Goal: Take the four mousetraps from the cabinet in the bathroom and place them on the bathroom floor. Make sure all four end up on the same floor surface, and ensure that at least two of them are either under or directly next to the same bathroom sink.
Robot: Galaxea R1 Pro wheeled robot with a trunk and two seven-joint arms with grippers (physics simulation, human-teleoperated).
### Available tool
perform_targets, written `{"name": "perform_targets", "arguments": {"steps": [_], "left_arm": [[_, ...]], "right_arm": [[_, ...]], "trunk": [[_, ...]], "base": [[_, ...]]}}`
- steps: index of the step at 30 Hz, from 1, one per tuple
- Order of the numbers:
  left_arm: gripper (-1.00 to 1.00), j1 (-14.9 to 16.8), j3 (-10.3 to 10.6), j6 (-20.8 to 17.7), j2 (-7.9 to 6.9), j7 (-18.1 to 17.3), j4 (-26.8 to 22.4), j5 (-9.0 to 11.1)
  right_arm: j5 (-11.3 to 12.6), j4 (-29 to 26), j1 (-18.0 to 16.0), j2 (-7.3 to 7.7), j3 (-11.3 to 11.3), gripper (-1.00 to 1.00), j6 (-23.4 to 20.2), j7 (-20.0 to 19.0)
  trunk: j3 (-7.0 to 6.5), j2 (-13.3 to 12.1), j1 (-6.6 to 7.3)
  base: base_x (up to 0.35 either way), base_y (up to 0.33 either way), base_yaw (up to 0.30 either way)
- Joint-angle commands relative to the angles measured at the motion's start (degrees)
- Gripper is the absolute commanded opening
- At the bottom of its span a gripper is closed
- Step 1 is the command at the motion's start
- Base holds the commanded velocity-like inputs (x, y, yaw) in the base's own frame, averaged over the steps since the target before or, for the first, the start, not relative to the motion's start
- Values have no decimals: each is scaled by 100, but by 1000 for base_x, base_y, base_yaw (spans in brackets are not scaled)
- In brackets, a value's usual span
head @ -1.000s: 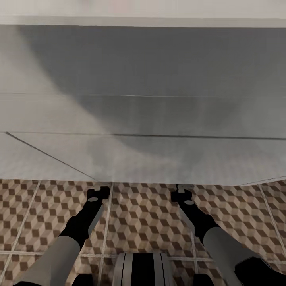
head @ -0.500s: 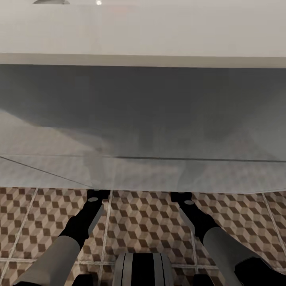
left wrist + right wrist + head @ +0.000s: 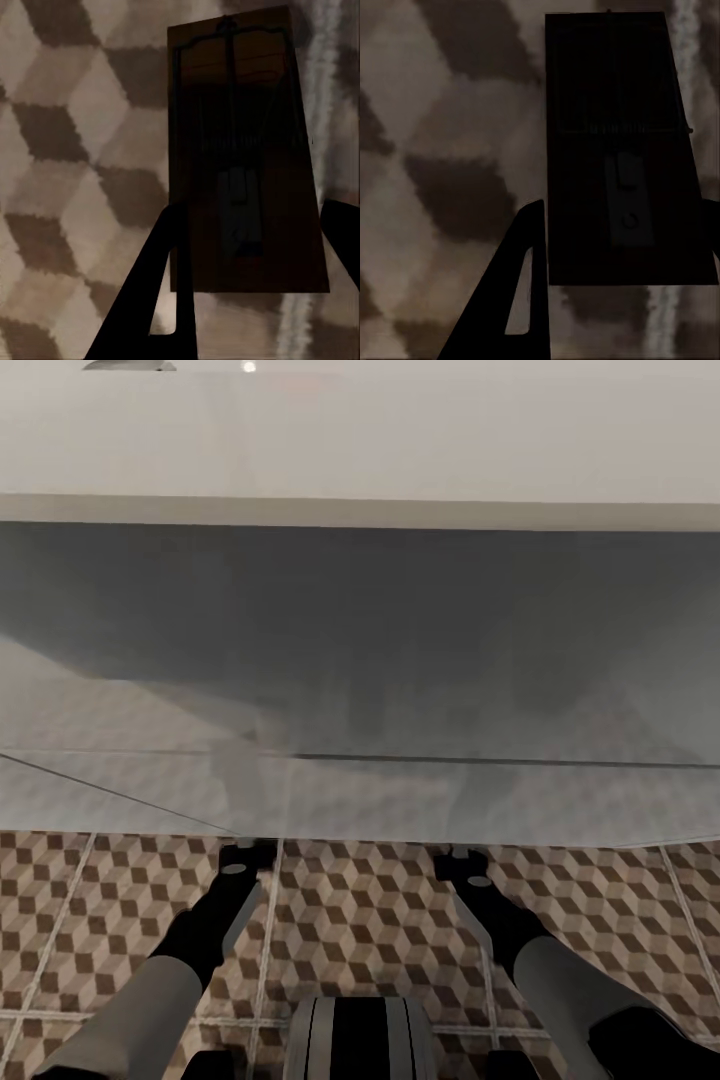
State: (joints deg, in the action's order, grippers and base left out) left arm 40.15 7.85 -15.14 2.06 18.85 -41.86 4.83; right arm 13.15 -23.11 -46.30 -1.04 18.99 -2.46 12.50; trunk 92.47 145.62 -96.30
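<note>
1. Left pincer (image 3: 251, 247) is reaching down toward the bathroom floor (image 3: 360, 920) with its two dark fingers (image 3: 169, 292) spread wide, one on each long side of a mousetrap (image 3: 244, 150).
2. That dark-brown board is held between those fingers above the cube-patterned tiles, its thin wire parts showing on top, beside a pale grout line (image 3: 319, 97).
3. Right pincer (image 3: 619, 255) is standing the same way, fingers (image 3: 525, 285) wide apart, with a second mousetrap (image 3: 619, 142) lying between them over the tiles; it is dim there, and contact is unclear.
4. From the head view, both black forearms are stretching forward and down, the left pincer (image 3: 245, 852) and right pincer (image 3: 462, 860) ending right at the lower edge of a broad white-and-grey surface (image 3: 360, 660) — the sink's vanity, as far as I can judge.
5. Patterned tiles are running under both arms and in front of the robot's base (image 3: 358, 1040).
</note>
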Motion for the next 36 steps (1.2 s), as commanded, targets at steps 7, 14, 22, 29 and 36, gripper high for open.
{"name": "perform_targets", "arguments": {"steps": [7,14,22,29,36], "left_arm": [[-100,2,40,306,24,27,254,27],[-100,2,41,402,46,18,288,18],[-100,2,41,412,49,13,296,26],[-100,2,41,420,43,13,309,5],[-100,2,41,432,34,13,333,8]], "right_arm": [[67,95,-2,15,44,-100,135,11],[72,103,-2,15,44,-100,156,0],[77,104,-2,16,41,-100,163,-1],[86,110,-2,16,37,-100,172,-1],[96,131,-2,16,35,-100,299,-1]], "trunk": [[3,1,1],[3,1,1],[3,1,1],[3,1,1],[3,1,1]], "base": [[0,0,0],[0,0,0],[0,0,0],[0,0,0],[0,0,0]]}}
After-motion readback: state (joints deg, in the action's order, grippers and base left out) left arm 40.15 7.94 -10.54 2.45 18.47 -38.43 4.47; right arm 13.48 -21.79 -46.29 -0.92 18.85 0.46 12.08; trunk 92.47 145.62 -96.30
